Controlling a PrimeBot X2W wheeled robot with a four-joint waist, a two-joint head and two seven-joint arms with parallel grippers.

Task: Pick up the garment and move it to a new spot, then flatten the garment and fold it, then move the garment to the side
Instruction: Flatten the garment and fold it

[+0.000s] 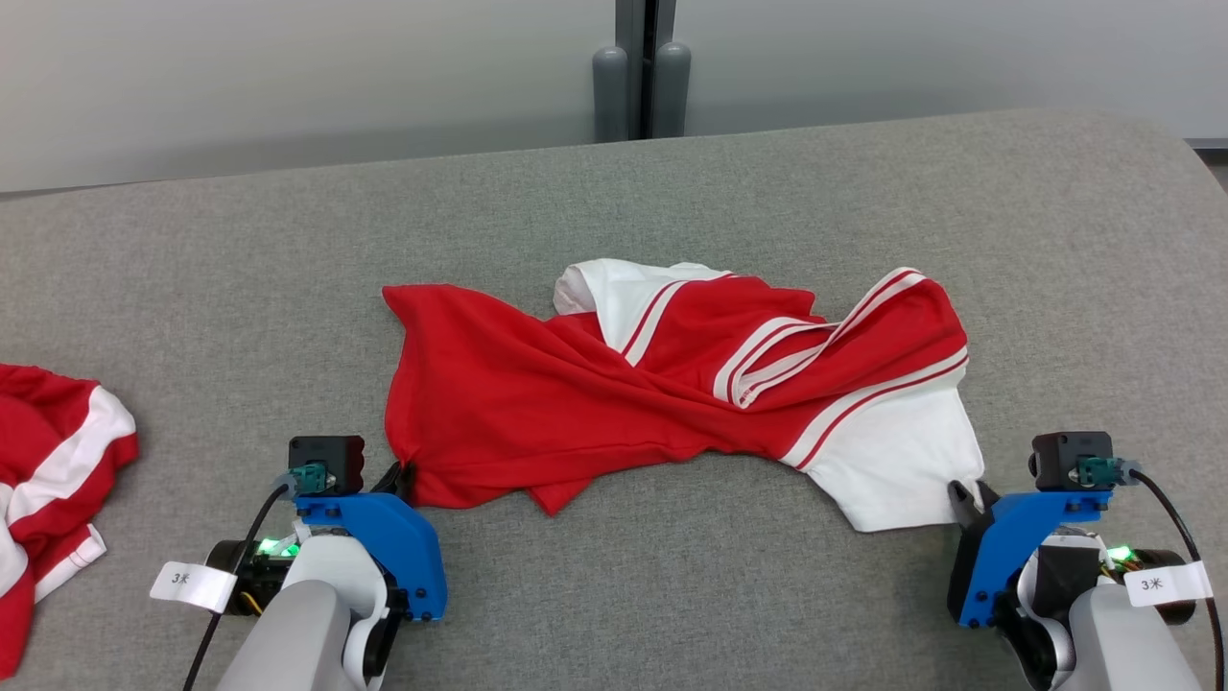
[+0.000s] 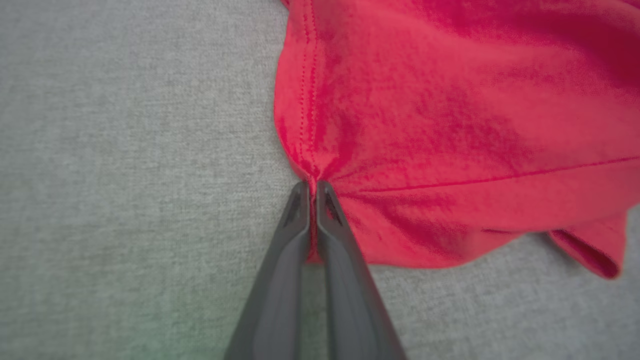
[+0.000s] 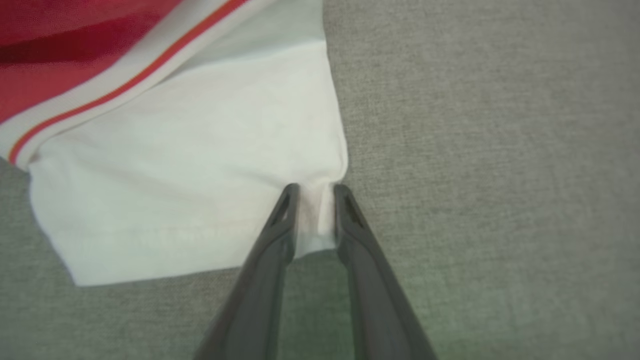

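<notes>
The garment (image 1: 672,384), a red shirt with white stripes and white panels, lies crumpled across the middle of the grey table (image 1: 672,595). My left gripper (image 1: 408,475) is at its near left corner. In the left wrist view the left gripper (image 2: 313,187) is shut on the puckered red hem of the garment (image 2: 450,125). My right gripper (image 1: 969,494) is at the near right corner. In the right wrist view the right gripper (image 3: 316,192) pinches the white corner of the garment (image 3: 175,175), with bunched cloth between its slightly parted fingers.
A second red and white garment (image 1: 48,461) lies bunched at the table's left edge. Beyond the table's far edge stand two grey posts (image 1: 641,91) against a pale wall. Bare grey table surface lies in front of and behind the garment.
</notes>
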